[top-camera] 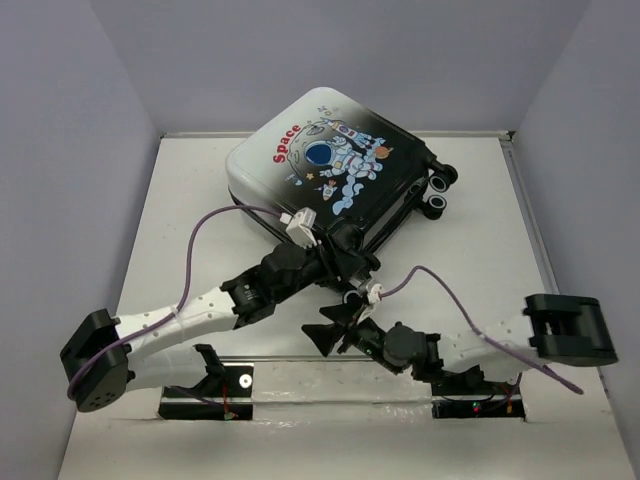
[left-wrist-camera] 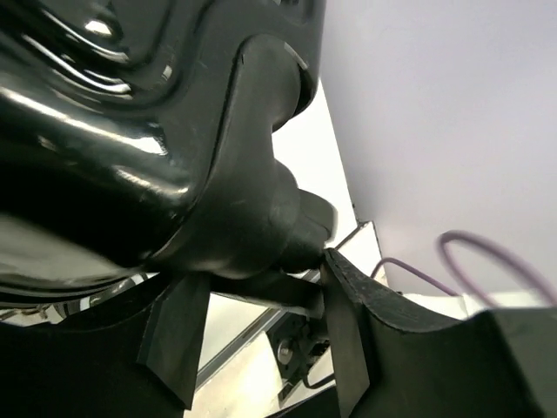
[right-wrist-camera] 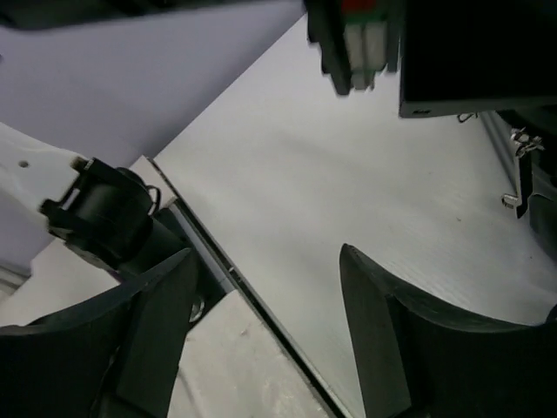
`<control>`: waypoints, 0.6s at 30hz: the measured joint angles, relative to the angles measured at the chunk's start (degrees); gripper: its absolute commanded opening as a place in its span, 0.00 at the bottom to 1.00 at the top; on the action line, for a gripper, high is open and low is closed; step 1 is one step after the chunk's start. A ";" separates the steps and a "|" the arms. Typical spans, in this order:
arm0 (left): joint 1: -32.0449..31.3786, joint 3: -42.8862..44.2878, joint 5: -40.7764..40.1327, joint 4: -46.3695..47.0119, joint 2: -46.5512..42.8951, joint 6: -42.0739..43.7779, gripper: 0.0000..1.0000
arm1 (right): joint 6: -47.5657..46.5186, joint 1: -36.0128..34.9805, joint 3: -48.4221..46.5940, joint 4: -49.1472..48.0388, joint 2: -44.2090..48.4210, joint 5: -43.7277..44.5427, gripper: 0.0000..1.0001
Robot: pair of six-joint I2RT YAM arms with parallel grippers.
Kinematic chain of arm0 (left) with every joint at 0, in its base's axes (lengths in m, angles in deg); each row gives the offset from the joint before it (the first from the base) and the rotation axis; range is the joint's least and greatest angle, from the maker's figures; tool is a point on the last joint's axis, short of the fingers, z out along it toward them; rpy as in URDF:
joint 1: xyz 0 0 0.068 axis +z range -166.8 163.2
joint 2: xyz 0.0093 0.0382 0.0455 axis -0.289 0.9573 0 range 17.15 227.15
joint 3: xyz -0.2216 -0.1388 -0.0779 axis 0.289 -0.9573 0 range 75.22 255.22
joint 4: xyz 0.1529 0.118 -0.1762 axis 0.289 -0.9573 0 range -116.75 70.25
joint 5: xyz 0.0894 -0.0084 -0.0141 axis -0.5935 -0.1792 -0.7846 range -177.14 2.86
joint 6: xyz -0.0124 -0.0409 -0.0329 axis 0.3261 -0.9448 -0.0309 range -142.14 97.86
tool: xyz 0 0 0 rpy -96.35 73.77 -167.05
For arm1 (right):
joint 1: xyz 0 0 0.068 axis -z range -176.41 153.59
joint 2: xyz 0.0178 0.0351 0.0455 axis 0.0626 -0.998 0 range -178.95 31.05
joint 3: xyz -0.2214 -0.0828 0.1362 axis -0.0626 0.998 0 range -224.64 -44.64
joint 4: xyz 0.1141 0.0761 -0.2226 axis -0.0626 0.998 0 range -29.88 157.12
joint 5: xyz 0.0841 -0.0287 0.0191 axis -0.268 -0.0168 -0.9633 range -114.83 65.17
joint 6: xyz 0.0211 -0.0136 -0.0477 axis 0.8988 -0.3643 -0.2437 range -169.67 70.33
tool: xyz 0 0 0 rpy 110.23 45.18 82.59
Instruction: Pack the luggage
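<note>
The luggage lies shut at the back middle of the table, astronaut print and red "Space" facing up. Two black wheels stick out on its right side. My left gripper is at the case's near corner. In the left wrist view its fingers straddle a black wheel under the glossy shell, and one fingertip presses on it. My right gripper hangs well above the table near the front edge. It is open with nothing between its fingers.
Grey walls close in the white table on the left, back and right. A raised strip runs along the front between the arm bases. Purple cables loop above both arms. A black motor joint sits close to the right gripper's left finger.
</note>
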 measured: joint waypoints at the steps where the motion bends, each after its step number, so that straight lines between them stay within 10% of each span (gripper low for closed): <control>1: 0.09 -1.01 -0.33 0.11 -1.44 0.33 0.06 | 1.79 -0.28 -1.20 7.19 5.81 0.59 0.81; 8: 0.52 -4.17 -0.57 5.55 -9.16 -0.66 0.08 | 13.84 -0.74 -8.74 51.01 29.75 5.84 0.90; 18: 0.79 -6.38 -0.31 9.66 -10.08 -0.83 0.21 | 13.40 0.72 -12.87 82.47 44.81 13.00 0.97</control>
